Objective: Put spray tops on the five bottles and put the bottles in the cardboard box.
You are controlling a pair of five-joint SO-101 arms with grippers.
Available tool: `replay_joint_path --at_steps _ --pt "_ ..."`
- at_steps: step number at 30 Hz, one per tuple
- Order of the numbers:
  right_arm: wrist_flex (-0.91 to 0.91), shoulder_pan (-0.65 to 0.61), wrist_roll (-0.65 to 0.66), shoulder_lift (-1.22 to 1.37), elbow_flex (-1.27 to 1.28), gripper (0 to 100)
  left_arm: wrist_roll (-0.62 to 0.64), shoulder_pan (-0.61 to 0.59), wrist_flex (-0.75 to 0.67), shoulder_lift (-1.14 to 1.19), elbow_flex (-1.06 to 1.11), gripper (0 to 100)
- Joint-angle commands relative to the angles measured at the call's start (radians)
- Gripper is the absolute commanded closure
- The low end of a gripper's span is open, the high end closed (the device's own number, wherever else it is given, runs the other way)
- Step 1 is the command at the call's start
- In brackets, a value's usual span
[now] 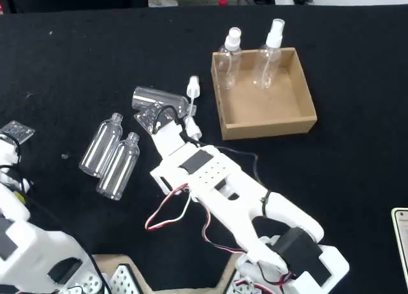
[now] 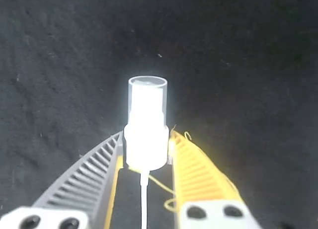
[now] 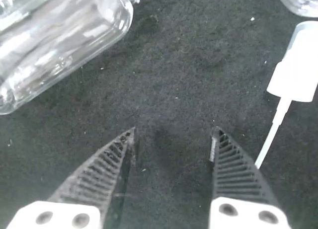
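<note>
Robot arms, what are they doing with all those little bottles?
They are putting spray tops on bottles and packing them in a box. The left gripper is shut on a spray top. The right gripper is open just above the table, near a lying bottle and a loose spray top. Two topped bottles stand in the cardboard box. Two bare bottles lie side by side on the table.

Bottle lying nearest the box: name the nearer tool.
Right. The right tool is open just short of that bottle; the left tool, holding a spray top, sits well off to its left.
</note>
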Motion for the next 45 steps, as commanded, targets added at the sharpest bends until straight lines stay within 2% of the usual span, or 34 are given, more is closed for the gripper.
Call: replay_joint_path --at_steps 1,4,7,13,16,19,23,26,30,35,39,45 --pt "-0.023 0.014 0.002 -0.002 -0.004 78.9 -0.014 0.012 0.141 -0.175 -0.033 93" --pt "-0.025 -0.008 0.0 -0.002 -0.004 78.7 0.084 0.039 0.235 -0.311 -0.019 93" --pt "-0.025 -0.057 0.0 -0.002 -0.007 78.7 0.282 0.087 0.229 -0.437 0.082 93" --pt "-0.08 -0.143 -0.012 -0.001 -0.071 78.6 0.689 0.124 0.029 -0.677 0.383 93" --pt "-0.126 -0.135 -0.141 -0.001 -0.107 78.6 0.845 0.117 -0.003 -0.802 0.489 93" --pt "-0.186 -0.126 -0.262 -0.001 -0.136 78.6 0.922 0.124 -0.003 -0.922 0.57 93" --pt "-0.252 -0.121 -0.374 -0.001 -0.131 78.3 1.063 0.124 0.002 -1.071 0.636 93" --pt "-0.319 -0.126 -0.417 0.01 -0.097 72.1 1.168 0.127 -0.017 -1.171 0.699 93" --pt "-0.377 -0.124 -0.47 0.061 -0.093 64.5 1.206 0.117 -0.084 -1.28 0.794 93" --pt "-0.399 -0.126 -0.595 0.2 -0.153 65.2 1.206 0.117 -0.133 -1.379 0.885 93" --pt "-0.396 -0.127 -0.614 0.331 -0.223 65.2 1.204 0.117 -0.13 -1.418 0.898 93" --pt "-0.256 -0.129 -0.614 0.389 -0.325 65.2 1.204 0.117 -0.13 -1.421 0.906 93"
